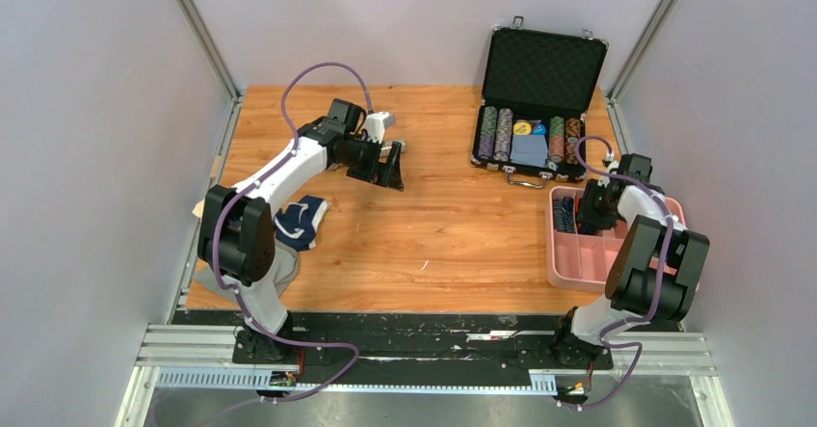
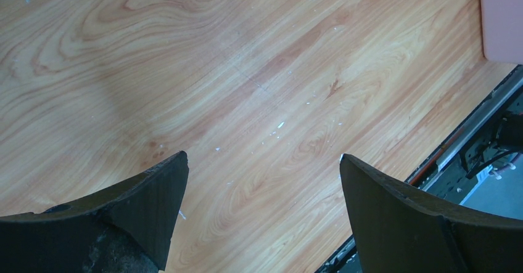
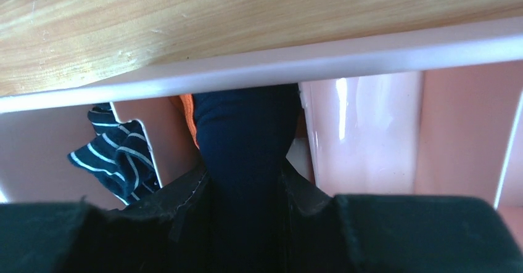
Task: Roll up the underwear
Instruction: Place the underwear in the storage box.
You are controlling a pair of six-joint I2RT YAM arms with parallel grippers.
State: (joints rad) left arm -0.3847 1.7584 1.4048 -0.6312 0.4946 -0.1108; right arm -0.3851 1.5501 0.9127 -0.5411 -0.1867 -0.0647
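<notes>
Pinching one navy brief (image 3: 247,131) in the pink tray (image 3: 370,48) beside one striped brief (image 3: 117,153): the right gripper (image 3: 247,190). The left gripper (image 2: 264,180) is spread wide, empty.

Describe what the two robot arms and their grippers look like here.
The left arm and right arm have white link shells, bulky black joint housings and looping purple cables. The left gripper and right gripper each carry two dark, matte, wedge-shaped fingers.
</notes>
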